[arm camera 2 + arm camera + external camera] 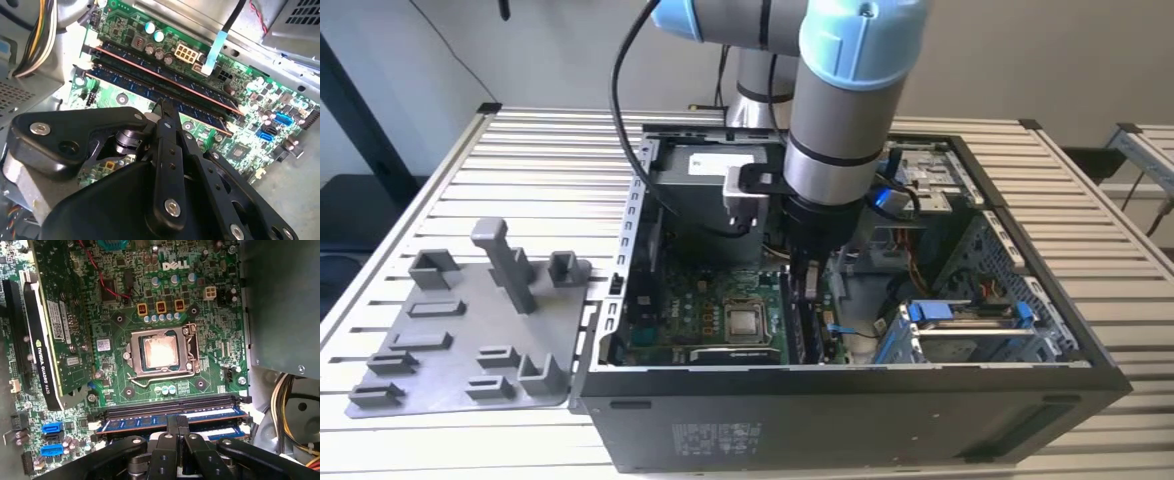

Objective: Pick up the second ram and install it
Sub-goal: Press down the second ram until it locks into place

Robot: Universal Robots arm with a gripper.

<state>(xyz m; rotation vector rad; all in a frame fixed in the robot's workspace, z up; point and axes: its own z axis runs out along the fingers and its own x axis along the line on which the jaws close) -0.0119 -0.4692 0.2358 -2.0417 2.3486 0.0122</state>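
Observation:
My gripper is down inside the open computer case, over the memory slots of the green motherboard. Its fingers are shut, tips together. They rest on the top edge of the second ram, a dark bluish stick standing in its slot. In the first wrist view the same ram runs crosswise under the gripper. The second wrist view shows the gripper meeting the stick at about mid length. Another ram stick stands in the slot beside it.
The processor in its socket and a graphics card lie near the slots. Yellow cables, a blue-tagged cable and a drive cage with blue clips crowd the case. A grey plastic tray with upright blocks sits at the exterior view's left.

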